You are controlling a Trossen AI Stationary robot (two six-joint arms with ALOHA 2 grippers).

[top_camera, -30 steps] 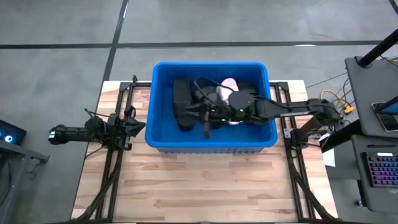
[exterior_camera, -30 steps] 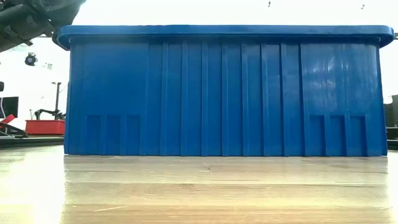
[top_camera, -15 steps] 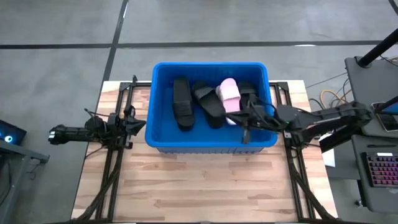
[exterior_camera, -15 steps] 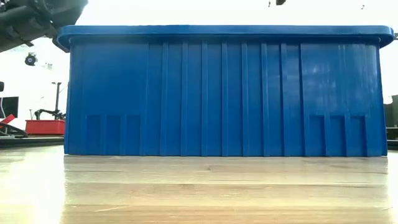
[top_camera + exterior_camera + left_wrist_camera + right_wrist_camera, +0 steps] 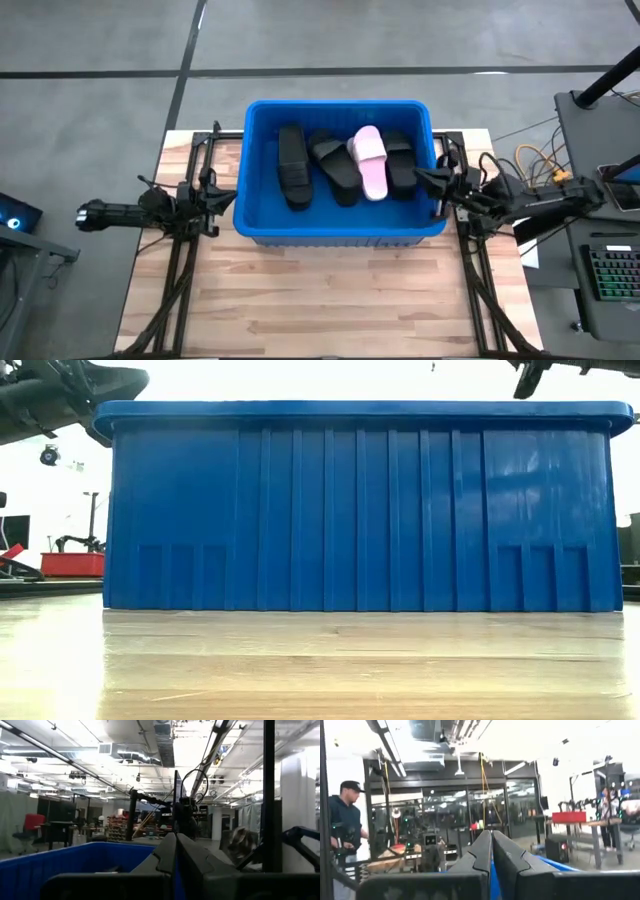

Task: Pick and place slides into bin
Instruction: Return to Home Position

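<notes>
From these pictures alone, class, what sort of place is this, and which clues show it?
Probably a robotics lab in an industrial hall: exposed ceiling ducts, a person by a workbench, and a keyboard beside the wooden table where the left arm and right arm stand.

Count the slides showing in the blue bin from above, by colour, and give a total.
Black rubber slides: 3
Light pink rubber slides: 1
Total: 4 showing in the bright blue plastic bin; any lying beneath these are hidden.
</notes>
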